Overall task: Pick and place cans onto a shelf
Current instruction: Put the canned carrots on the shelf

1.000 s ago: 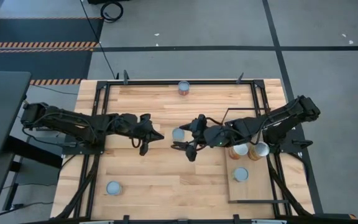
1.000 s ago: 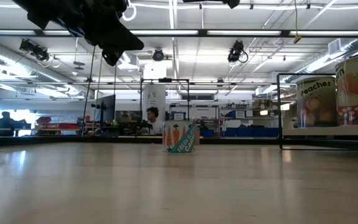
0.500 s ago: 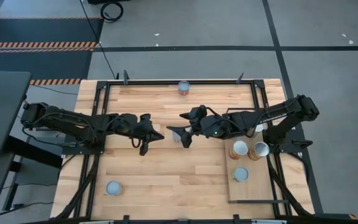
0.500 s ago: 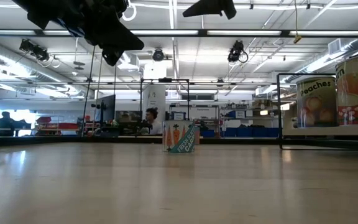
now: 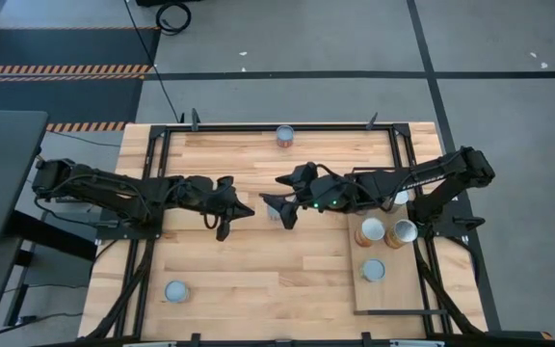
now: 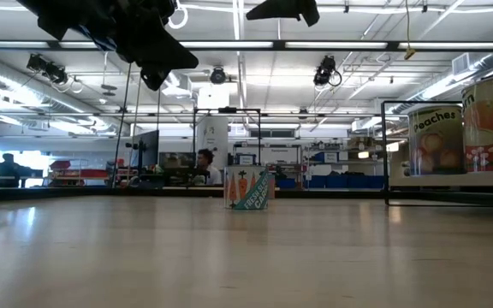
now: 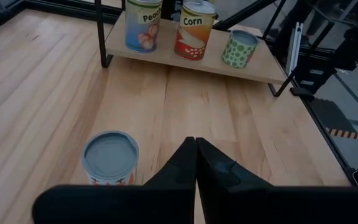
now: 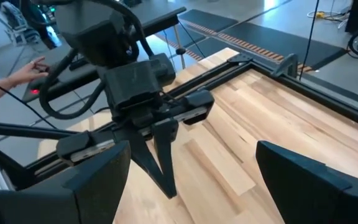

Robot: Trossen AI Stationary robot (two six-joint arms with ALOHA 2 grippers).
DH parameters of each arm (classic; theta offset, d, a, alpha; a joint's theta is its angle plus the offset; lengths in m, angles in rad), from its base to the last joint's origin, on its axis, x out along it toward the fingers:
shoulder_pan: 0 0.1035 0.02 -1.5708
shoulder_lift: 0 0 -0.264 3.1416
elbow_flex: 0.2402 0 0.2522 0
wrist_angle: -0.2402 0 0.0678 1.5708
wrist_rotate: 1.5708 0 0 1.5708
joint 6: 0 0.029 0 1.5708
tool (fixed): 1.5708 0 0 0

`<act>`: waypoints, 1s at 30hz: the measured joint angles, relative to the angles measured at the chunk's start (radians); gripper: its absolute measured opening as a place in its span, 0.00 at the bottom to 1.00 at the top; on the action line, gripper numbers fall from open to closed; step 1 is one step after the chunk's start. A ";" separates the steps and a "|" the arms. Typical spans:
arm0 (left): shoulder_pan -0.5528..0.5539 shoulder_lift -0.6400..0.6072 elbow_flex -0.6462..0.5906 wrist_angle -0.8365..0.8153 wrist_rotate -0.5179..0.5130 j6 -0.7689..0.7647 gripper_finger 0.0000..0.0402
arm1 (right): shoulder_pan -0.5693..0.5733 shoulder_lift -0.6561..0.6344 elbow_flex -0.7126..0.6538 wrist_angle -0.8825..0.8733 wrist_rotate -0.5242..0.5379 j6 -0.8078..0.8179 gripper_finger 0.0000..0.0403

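Observation:
A silvery-topped can (image 7: 110, 155) stands on the tabletop mid-table; in the high view (image 5: 277, 215) it is mostly covered by my right gripper (image 5: 279, 205). That gripper hangs high above the can, wide open and empty (image 8: 201, 186). My left gripper (image 5: 227, 214) is shut and empty (image 7: 195, 155), left of the can and apart from it. The shelf (image 5: 408, 289) on the right holds four upright cans (image 5: 372, 231) (image 5: 400, 231) (image 5: 373, 270). Another can (image 5: 285, 135) stands at the far edge, and one (image 5: 176, 290) at the near left.
A black frame (image 5: 258, 126) runs around the tabletop. In the low view the shelf cans (image 6: 435, 137) stand raised at the right, and a carrot-labelled can (image 6: 247, 188) stands in the middle. A person's hand (image 8: 27, 71) shows beyond the table.
My right gripper has moved a little toward the table's far side, and now hangs over the middle can. The can has stayed in place. My left arm has kept still.

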 joint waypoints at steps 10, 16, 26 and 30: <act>0.000 0.000 0.000 0.000 0.000 0.000 0.03 | -0.001 0.000 0.000 -0.229 0.002 -0.045 0.88; 0.000 0.000 0.000 0.000 0.000 0.000 0.03 | -0.002 0.000 -0.084 -0.219 -0.005 -0.104 0.88; 0.000 0.000 0.000 0.001 0.000 -0.001 0.03 | -0.089 0.001 -0.354 0.056 -0.277 -0.189 0.88; 0.000 0.000 0.000 0.002 0.000 0.000 0.03 | -0.150 0.004 -0.405 0.177 -0.342 -0.280 0.90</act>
